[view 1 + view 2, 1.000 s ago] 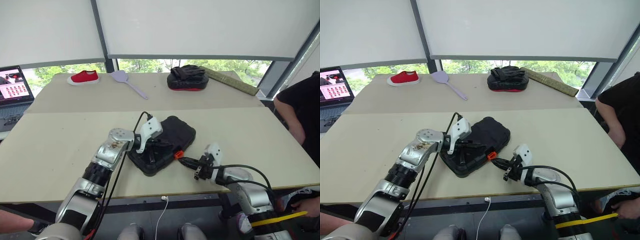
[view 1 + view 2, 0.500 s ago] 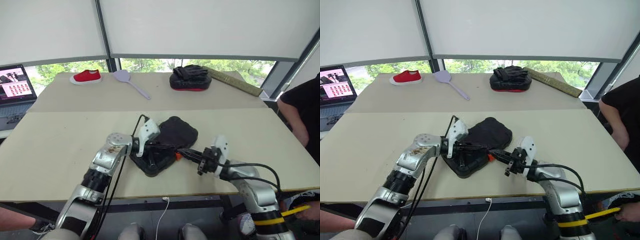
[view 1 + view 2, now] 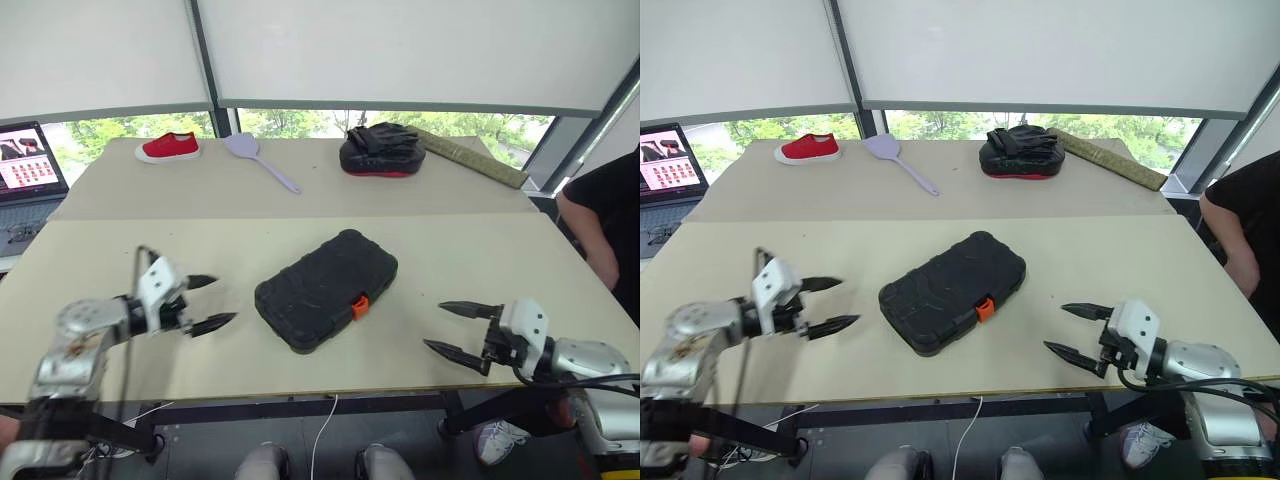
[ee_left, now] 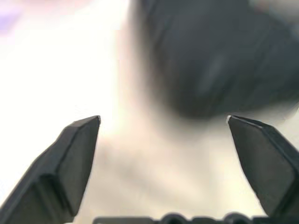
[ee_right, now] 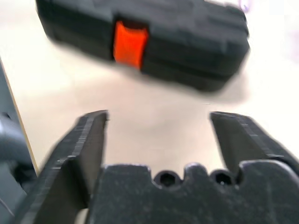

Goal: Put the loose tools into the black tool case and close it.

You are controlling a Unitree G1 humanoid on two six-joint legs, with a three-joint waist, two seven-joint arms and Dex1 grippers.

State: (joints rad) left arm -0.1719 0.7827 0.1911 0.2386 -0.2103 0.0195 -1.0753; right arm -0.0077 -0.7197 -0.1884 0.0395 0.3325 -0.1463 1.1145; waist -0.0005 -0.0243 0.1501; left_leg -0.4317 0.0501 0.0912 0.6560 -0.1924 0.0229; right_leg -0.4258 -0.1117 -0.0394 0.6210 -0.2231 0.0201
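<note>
Between my two end effectors, the black tool case (image 3: 326, 290) lies shut on the tan counter (image 3: 480, 255). It is flat, bumpy plastic with round corners and a small orange latch (image 3: 360, 306). My left end effector (image 3: 207, 303) and right end effector (image 3: 452, 328) are spread wide, holding nothing.

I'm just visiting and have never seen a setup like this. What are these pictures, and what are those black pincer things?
It is a two-armed robot. Two pictures come from cameras in its head, looking down over a table; the other two come from cameras on its wrists. The pincers are its grasping tools: the left tool and the right tool, both open and holding nothing. Between them lies the black tool case, shut, with an orange latch. Further back lie a red shoe, a lilac spatula and a black mitt.
</note>
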